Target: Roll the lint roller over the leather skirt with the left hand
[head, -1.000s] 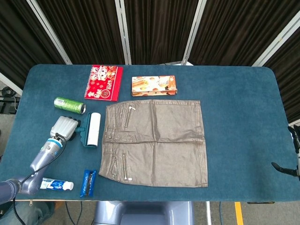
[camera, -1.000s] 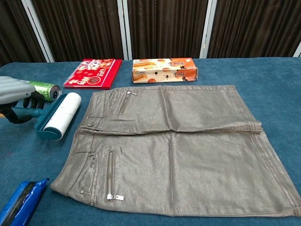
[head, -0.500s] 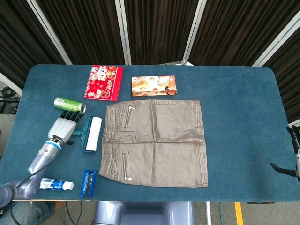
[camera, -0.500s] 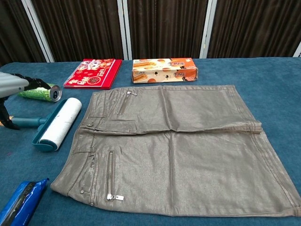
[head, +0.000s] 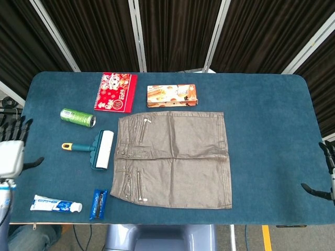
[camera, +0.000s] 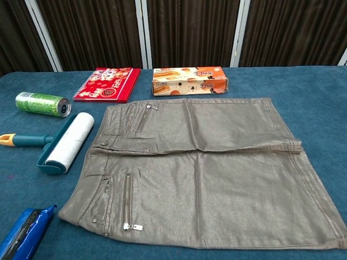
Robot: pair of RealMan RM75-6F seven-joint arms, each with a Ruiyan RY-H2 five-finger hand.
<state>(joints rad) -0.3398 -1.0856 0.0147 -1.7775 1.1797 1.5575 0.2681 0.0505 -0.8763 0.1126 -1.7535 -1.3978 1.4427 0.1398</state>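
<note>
Left hand (head: 10,154): fingers apart, empty, at table edge | lint roller (head: 99,149): beside leather skirt (head: 172,159) | right hand (head: 325,178): state unclear

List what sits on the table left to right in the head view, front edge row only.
toothpaste tube → blue snack bar → skirt, whose hem reaches that row.

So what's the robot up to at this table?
Right now it's holding nothing. The lint roller lies on the table just left of the leather skirt, released. The left hand sits open at the table's left edge, well clear of it. The right hand barely shows at the far right.
</note>
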